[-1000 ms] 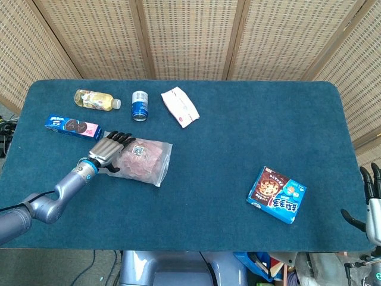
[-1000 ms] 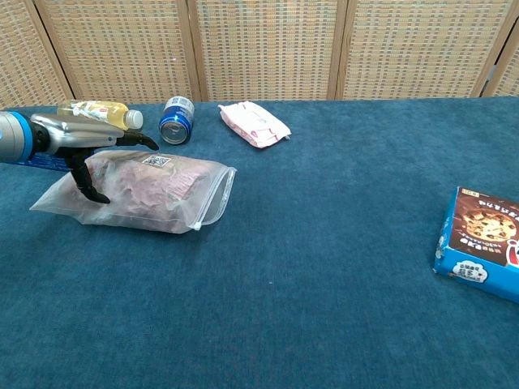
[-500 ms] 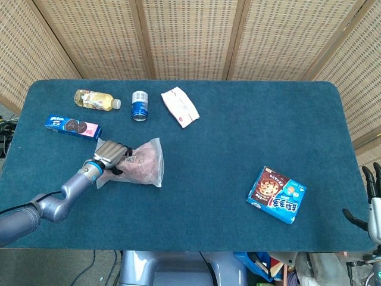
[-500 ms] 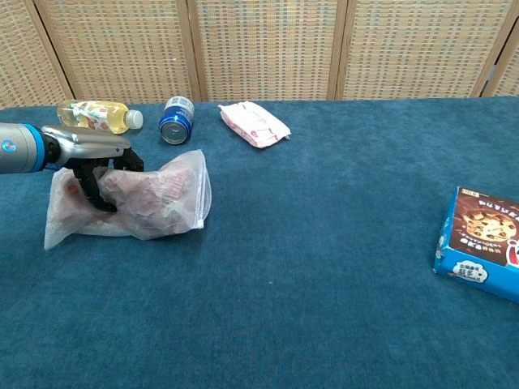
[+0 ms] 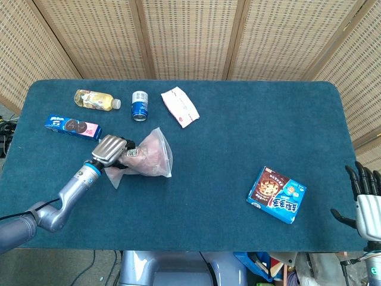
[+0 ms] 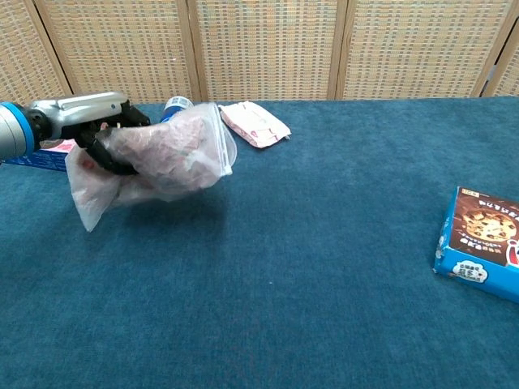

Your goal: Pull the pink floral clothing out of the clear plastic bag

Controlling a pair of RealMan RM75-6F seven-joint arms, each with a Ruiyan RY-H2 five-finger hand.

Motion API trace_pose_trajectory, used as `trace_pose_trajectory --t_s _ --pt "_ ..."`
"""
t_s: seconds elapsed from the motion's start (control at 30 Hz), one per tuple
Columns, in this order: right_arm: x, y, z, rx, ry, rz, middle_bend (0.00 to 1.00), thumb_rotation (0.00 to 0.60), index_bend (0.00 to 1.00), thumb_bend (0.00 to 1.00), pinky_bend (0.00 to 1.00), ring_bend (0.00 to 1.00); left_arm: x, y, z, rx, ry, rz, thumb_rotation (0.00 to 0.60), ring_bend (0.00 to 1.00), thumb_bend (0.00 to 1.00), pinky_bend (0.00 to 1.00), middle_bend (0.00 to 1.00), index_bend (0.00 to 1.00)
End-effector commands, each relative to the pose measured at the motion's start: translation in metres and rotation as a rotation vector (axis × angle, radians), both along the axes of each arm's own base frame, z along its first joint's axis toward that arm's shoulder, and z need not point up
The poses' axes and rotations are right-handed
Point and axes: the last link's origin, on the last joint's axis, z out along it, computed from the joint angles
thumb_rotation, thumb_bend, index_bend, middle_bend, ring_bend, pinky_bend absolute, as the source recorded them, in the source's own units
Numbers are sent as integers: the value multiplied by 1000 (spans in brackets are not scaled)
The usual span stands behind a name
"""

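My left hand [image 5: 111,151] [image 6: 96,126] grips the clear plastic bag [image 5: 146,158] [image 6: 166,154] and holds it lifted off the blue table. The pink floral clothing [image 6: 160,150] is bunched inside the bag, with a white label [image 5: 132,152] showing near my fingers. The bag's loose end hangs down at the left [image 6: 87,201]. My right hand [image 5: 365,196] shows at the lower right edge of the head view, fingers spread, holding nothing, far from the bag.
A yellow drink bottle [image 5: 94,99], a blue can [image 5: 140,105], a white-pink packet [image 5: 180,106] [image 6: 254,123] and a blue biscuit box [image 5: 72,127] lie at the back left. A blue snack box [image 5: 277,194] [image 6: 482,245] lies at the right.
My left hand closed on the bag, crumpled it, then raised it off the table and shifted it slightly right. My right hand moved only a little.
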Motion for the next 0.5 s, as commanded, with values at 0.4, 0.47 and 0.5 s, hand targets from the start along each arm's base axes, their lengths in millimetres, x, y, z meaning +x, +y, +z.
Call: trace_pose_trajectory --t_s 0.4,0.47,0.5 --pt "65 -74 29 198 -219 184 0 600 159 0 0 0 62 -1 -16 43 -339 -228 600 478 352 531 564 596" --pt "79 -84 29 232 -248 205 0 600 184 0 0 0 73 0 -20 41 -359 -247 600 478 352 531 564 599" --pt "84 -88 28 248 -253 210 0 600 202 0 0 0 77 1 -22 42 -368 -253 600 478 352 531 564 601"
